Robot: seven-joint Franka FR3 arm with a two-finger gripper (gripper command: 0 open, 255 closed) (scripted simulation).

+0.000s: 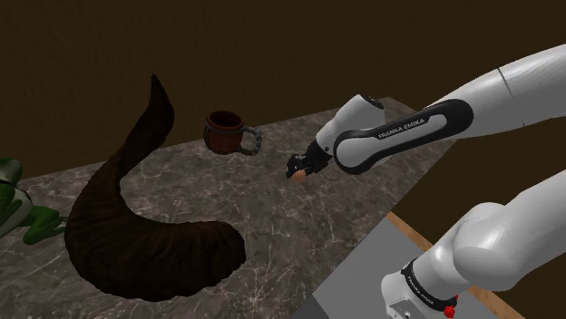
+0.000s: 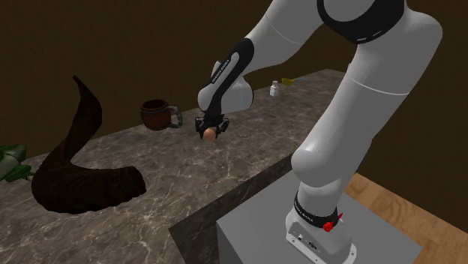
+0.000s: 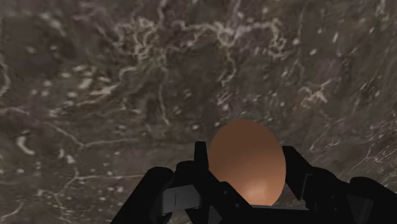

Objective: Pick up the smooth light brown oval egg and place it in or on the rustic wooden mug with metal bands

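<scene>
Item: brown egg [image 3: 247, 162], clasped between the closed fingers of the end effector [image 1: 302, 167] over the marbled counter [image 1: 227, 208]; carry step apparently in hand; next move likely calls for travel to the banded mug [image 1: 227, 133], well apart from the end effector, then release.

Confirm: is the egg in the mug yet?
No, in the shoulder view the egg is clasped in the gripper over the marble counter, apart from the mug.

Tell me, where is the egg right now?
The egg is clasped in the gripper, over the dark stone counter. In the shoulder view it is to the right of the brown mug, apart from it.
</scene>
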